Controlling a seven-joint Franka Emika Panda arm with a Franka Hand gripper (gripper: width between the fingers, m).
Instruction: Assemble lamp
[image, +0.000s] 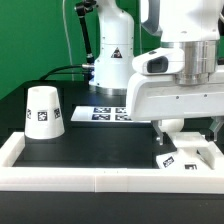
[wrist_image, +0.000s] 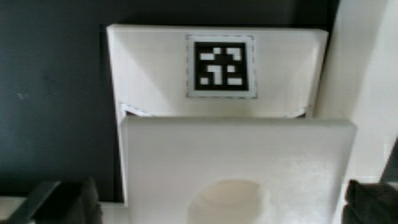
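Near rim: the white rim around the work area is closest to you in the exterior view, and the base lies just behind it.
Base: the flat square base sits near, toward the exterior view's right, directly under the wrist.
Gripper: the gripper stands wide, its dark fingertips flank the base, and it holds nothing.
Step, by my judgement: leaving the base for the bulb. Keep the fingertips square to its sides, stay open and rise clear of the base, and leave the round socket uncovered.
Shade: the shade stands upright, well apart at the exterior view's left.
Marker board: the marker board lies farther back, between shade and arm.
Writing: you get only square black-and-white patterns, such as the tag on the base, with no words. A triangular sticker on the arm's column is too small to read.
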